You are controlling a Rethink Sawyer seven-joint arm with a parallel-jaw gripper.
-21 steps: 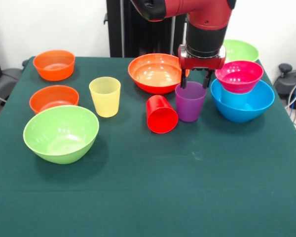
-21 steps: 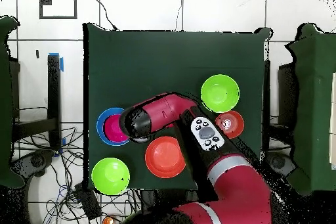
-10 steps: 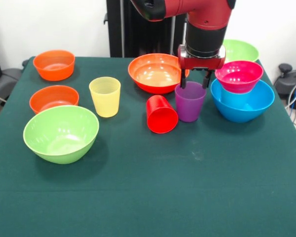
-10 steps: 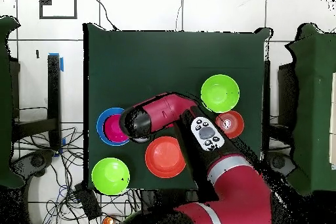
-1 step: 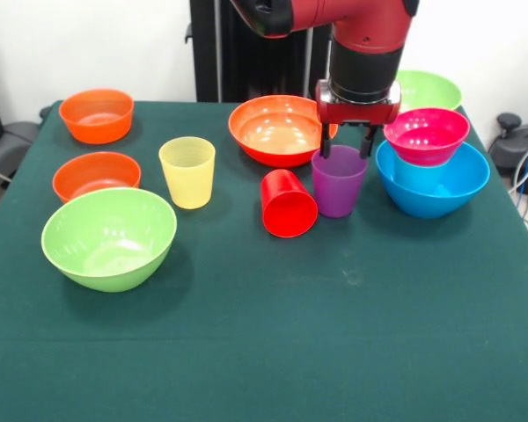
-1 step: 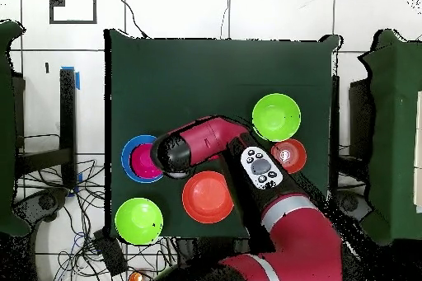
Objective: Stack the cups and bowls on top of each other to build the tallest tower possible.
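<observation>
From the front, the gripper (image 5: 344,151) hangs over the purple cup (image 5: 339,182), its fingers (image 5: 325,143) spread about as wide as the rim and not gripping it; the red cup (image 5: 288,202) lies tipped just beside it, the yellow cup (image 5: 187,171) stands apart, and the magenta bowl (image 5: 426,135) sits in the blue bowl (image 5: 433,183). From overhead, the arm (image 6: 202,143) hides the gripper and the cups, reaching beside the magenta bowl (image 6: 144,160), with the wide orange bowl (image 6: 206,197) near it.
</observation>
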